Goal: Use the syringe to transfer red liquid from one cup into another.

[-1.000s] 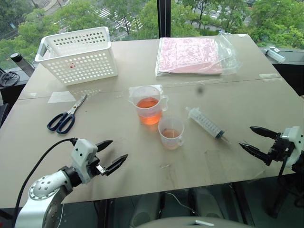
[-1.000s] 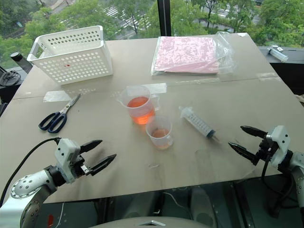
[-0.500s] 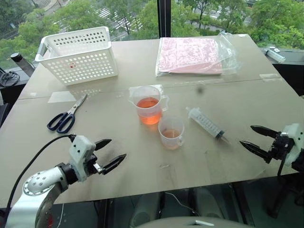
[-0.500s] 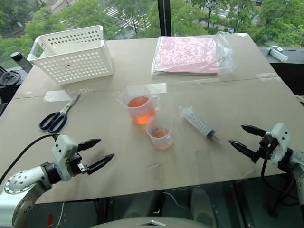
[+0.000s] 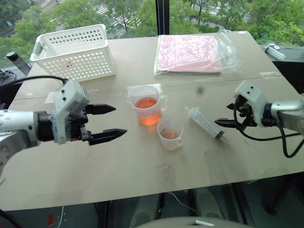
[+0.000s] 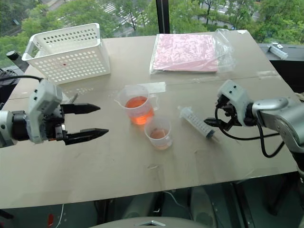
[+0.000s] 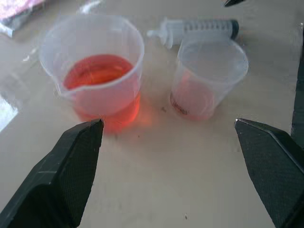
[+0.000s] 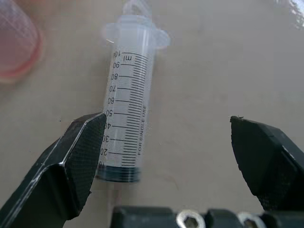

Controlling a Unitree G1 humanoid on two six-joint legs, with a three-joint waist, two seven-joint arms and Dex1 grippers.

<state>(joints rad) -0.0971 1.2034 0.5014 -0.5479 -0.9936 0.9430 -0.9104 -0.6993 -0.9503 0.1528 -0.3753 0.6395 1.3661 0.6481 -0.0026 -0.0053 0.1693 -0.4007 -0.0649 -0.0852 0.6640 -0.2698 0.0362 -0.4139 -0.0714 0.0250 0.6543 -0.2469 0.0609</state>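
Right wrist view: right pincer (image 8: 164, 156) gapes wide, empty, over the syringe (image 8: 128, 118).

Clear glossy plastic syringe (image 5: 206, 122) and beaker (image 5: 147, 105) — matt tan tabletop (image 5: 142, 166).

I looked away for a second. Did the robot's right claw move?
Yes. The right gripper came in from the table's edge toward the syringe, which lies where it was.

Two cups (image 5: 147, 104), one syringe (image 5: 206, 122), one basket (image 5: 76, 52), one scissors (image 6: 72, 98)
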